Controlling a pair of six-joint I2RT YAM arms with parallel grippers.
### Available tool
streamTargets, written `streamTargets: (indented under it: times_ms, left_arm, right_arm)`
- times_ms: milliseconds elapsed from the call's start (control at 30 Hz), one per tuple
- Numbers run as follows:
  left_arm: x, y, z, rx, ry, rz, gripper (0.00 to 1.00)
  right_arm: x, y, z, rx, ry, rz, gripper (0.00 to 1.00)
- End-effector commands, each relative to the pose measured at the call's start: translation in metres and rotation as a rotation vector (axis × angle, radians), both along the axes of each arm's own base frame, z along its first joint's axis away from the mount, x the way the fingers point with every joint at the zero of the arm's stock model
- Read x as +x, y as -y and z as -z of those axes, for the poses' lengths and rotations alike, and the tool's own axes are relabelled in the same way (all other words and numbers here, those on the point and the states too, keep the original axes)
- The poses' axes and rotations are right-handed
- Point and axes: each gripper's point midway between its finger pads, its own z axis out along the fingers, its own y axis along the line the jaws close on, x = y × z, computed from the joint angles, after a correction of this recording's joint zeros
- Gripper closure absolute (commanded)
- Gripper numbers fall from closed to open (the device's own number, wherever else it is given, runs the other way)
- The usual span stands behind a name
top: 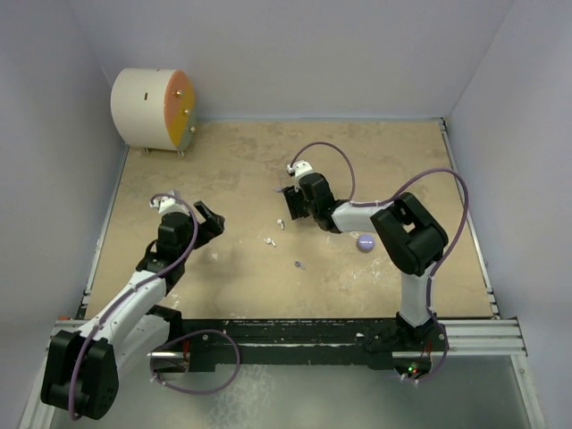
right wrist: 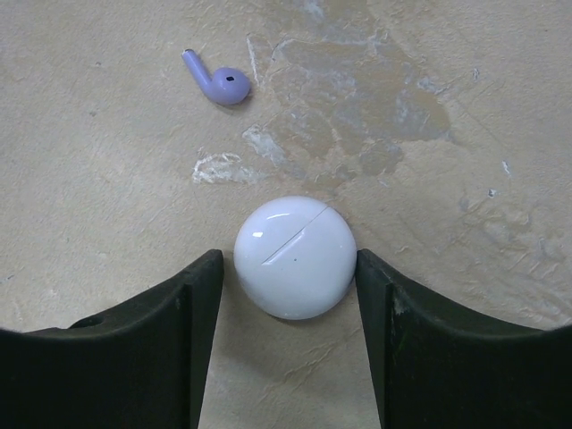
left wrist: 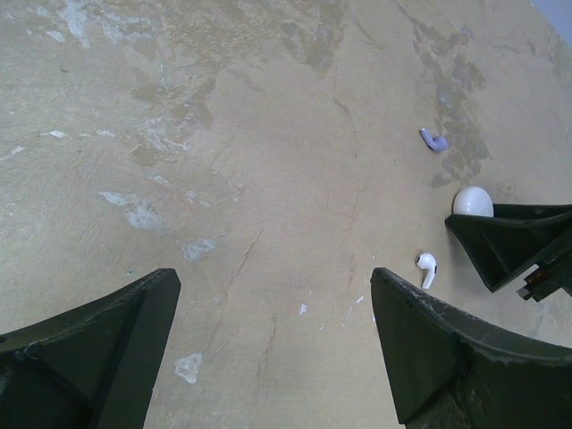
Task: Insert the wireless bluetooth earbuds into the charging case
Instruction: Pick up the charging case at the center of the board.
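Right jaws astride white case (right wrist: 295,257); earbud (right wrist: 221,84) beyond

My left arm (top: 134,299): reaches forward | left end effector (left wrist: 273,295): jaws spread wide | my right arm (top: 413,239): elbow bent, forearm angled left | right end effector (right wrist: 288,268): slanted to the left, jaws partly apart

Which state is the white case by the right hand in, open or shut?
Shut. In the right wrist view the white case shows only a thin seam across its top, no gap, no interior visible.
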Motion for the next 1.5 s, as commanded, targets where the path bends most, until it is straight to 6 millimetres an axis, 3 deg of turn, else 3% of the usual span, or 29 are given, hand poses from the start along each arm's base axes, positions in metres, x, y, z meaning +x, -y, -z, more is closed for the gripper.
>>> streamTargets:
  times_ms: [0, 133, 267, 333, 400, 633, 733, 833, 1000, 1267, 1467]
  left_arm:
    - [0.016, 0.009, -0.029, -0.038, 0.088, 0.016, 0.12]
    - [0.017, 0.01, -0.029, -0.041, 0.089, 0.02, 0.13]
    - [0.019, 0.013, -0.031, -0.055, 0.097, 0.027, 0.16]
    - [0.021, 0.017, -0.035, -0.075, 0.11, 0.041, 0.19]
    - [0.023, 0.025, -0.041, -0.109, 0.132, 0.064, 0.21]
    - [0.034, 0.067, -0.071, -0.297, 0.231, 0.172, 0.25]
    - [0.035, 0.084, -0.084, -0.369, 0.276, 0.205, 0.26]
    - [0.038, 0.1, -0.101, -0.439, 0.327, 0.228, 0.26]
    - [0.042, 0.119, -0.113, -0.473, 0.361, 0.226, 0.28]
    - [0.052, 0.146, -0.111, -0.487, 0.364, 0.243, 0.35]
    - [0.052, 0.15, -0.109, -0.505, 0.392, 0.218, 0.38]
  right_arm:
    - [0.004, -0.004, -0.004, 0.015, 0.018, -0.003, 0.39]
    - [0.003, 0.002, -0.004, 0.009, 0.023, 0.019, 0.48]
    - [0.005, 0.001, -0.011, 0.021, 0.037, 0.026, 0.71]
    - [0.006, -0.001, -0.028, 0.056, 0.074, 0.018, 0.85]
    - [0.006, -0.007, -0.057, 0.116, 0.141, -0.008, 0.92]
    - [-0.013, -0.034, -0.146, 0.323, 0.33, -0.199, 1.0]
    - [-0.023, -0.039, -0.157, 0.372, 0.374, -0.254, 1.0]
    - [-0.037, -0.047, -0.164, 0.439, 0.396, -0.312, 1.0]
    - [-0.053, -0.062, -0.158, 0.455, 0.392, -0.363, 1.0]
    - [-0.071, -0.078, -0.151, 0.509, 0.344, -0.402, 1.0]
    - [-0.07, -0.078, -0.151, 0.554, 0.302, -0.364, 1.0]
